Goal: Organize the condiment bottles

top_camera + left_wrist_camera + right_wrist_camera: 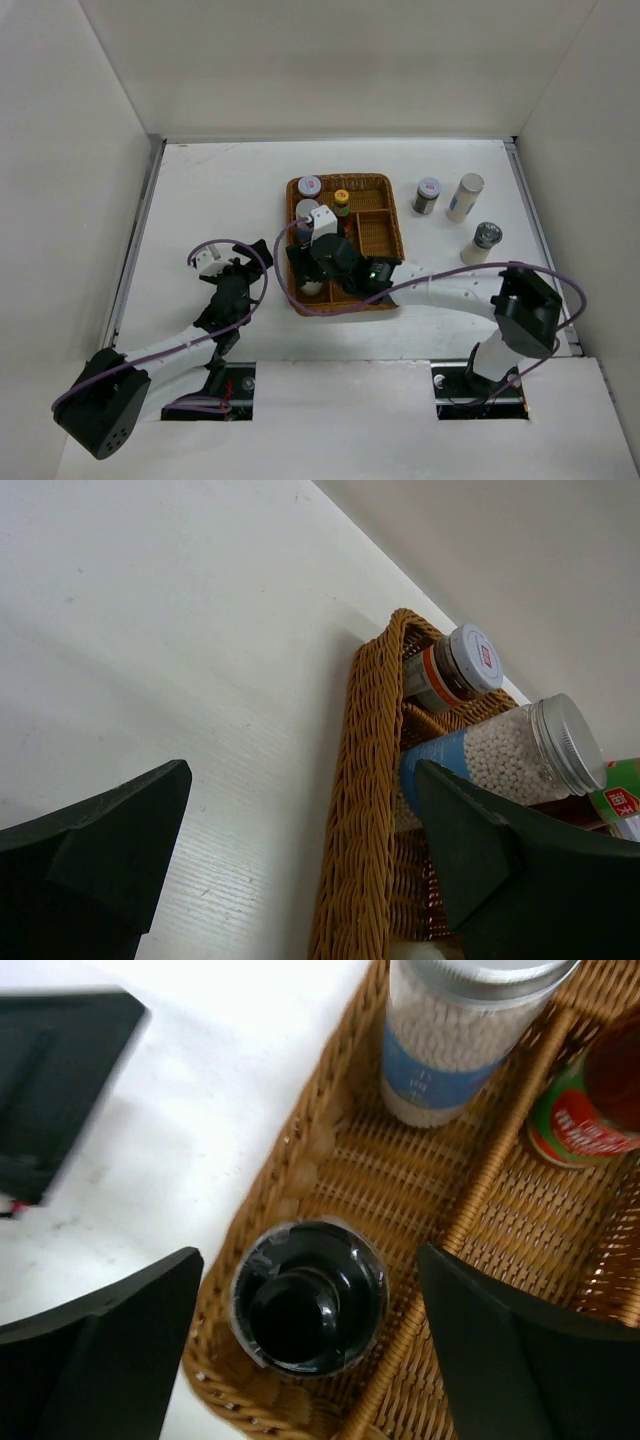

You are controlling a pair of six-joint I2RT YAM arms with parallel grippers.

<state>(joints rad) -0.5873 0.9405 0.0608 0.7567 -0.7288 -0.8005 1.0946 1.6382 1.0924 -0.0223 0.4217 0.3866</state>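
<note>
I count seven bottles (309, 185) — four in the tray (378, 232), and a jar (428, 195), shaker (465, 197) and grinder (483, 240) on the table (220, 190) off its right edge. The pale bottle (308, 1295), glossy and black-capped, stands upright in the tray's near left corner. My right claw (308, 1265) is spread wide around it without touching — my left claw (300, 780) gapes empty by the tray's left edge.
</note>
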